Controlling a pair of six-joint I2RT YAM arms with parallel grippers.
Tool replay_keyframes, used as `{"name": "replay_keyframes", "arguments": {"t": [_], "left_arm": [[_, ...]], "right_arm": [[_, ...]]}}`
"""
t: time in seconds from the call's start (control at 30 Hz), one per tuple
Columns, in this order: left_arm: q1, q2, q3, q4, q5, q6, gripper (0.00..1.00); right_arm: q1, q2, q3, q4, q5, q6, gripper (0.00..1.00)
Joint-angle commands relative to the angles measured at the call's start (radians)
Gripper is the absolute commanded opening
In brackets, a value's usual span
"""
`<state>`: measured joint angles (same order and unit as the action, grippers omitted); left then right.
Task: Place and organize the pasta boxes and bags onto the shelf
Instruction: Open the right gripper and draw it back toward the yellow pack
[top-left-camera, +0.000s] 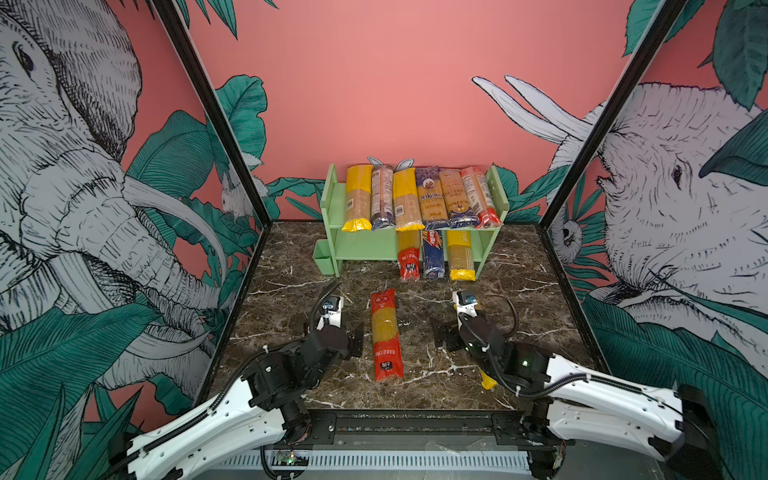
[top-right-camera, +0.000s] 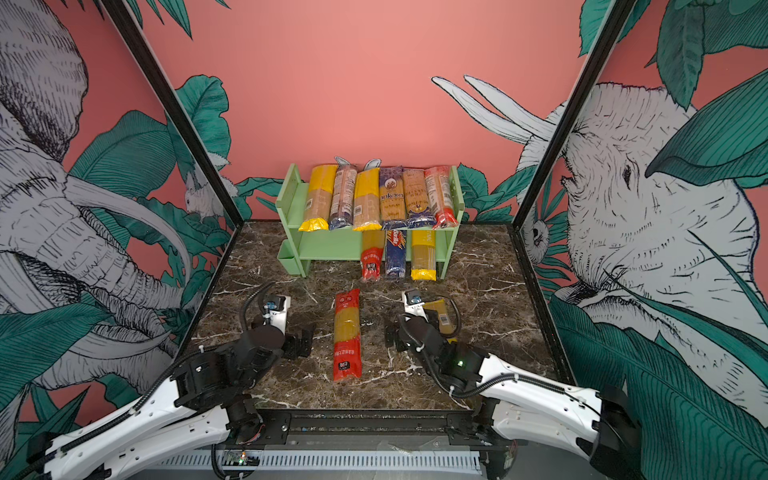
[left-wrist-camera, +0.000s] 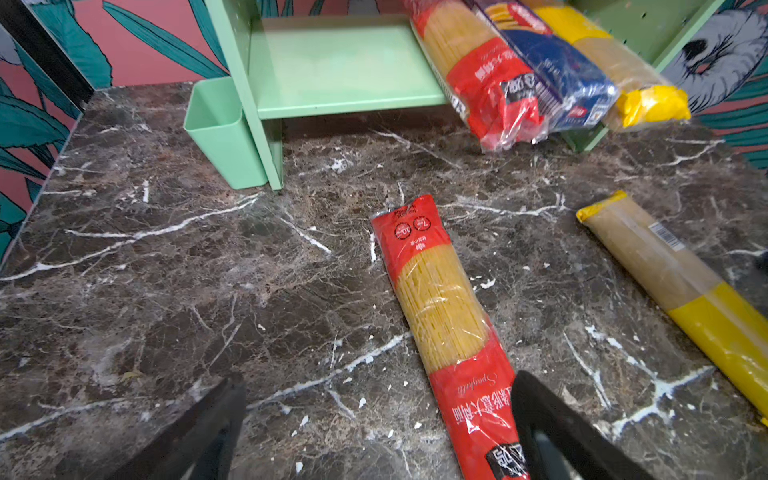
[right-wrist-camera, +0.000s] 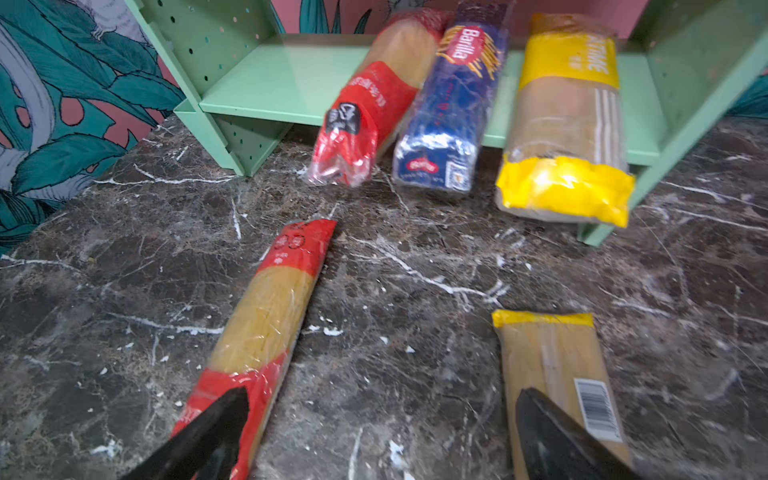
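**Left wrist view: both grippers spread wide and empty beside one loose spaghetti bag**

The left gripper (left-wrist-camera: 376, 386) stands with its jaws far apart, holding nothing. One dark finger (left-wrist-camera: 552, 419) overlaps the near end of the red-ended spaghetti bag (left-wrist-camera: 440, 307); whether it touches is unclear. The right gripper (right-wrist-camera: 382, 392) is equally spread and empty. In both top views the left arm (top-left-camera: 232, 399) and right arm (top-left-camera: 582, 386) reach in from the near edge with wrists turned inward. The grippers sit low over the marble tabletop (top-left-camera: 519, 291), one on either side of that bag.

The bag lies flat, a clear sleeve of yellow strands with red printed ends. To its right, partly under the right arm, lies a tan spaghetti pack (right-wrist-camera: 552, 361) with a yellow end and a barcode label.

Beyond the bag's far end stands the pale green shelf (top-left-camera: 331, 195). Six packs (top-left-camera: 405, 199) lie side by side on its upper tier. The lower tier holds another red-ended bag (top-left-camera: 408, 257), a blue Barilla pack (top-left-camera: 433, 255) and a wide yellow-ended pack (top-left-camera: 460, 253), all jutting over the front edge. A green cup (top-left-camera: 323, 259) sits against the shelf's side panel.
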<state>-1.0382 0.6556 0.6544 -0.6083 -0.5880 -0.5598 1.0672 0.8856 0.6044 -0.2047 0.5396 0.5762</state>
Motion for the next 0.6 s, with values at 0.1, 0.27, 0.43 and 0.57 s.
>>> {"name": "replay_keyframes", "arguments": {"t": [0.1,0.27,0.43,0.57], "left_arm": [[-0.005,0.060,-0.079,0.154,0.061,-0.121,1.00],[-0.041,0.155,-0.097,0.190,0.053,-0.211,0.99],[-0.241,0.334,-0.033,0.156,-0.103,-0.294,0.99],[-0.393,0.448,0.036,0.055,-0.228,-0.415,0.99]], "right_arm": [[0.007,-0.232,-0.073,-0.263,0.110,0.090,0.99],[0.007,-0.336,-0.089,-0.369,0.143,0.085,0.99],[0.006,-0.323,-0.056,-0.406,0.141,0.055,0.99],[0.006,-0.274,-0.016,-0.412,0.136,0.051,0.99]]}}
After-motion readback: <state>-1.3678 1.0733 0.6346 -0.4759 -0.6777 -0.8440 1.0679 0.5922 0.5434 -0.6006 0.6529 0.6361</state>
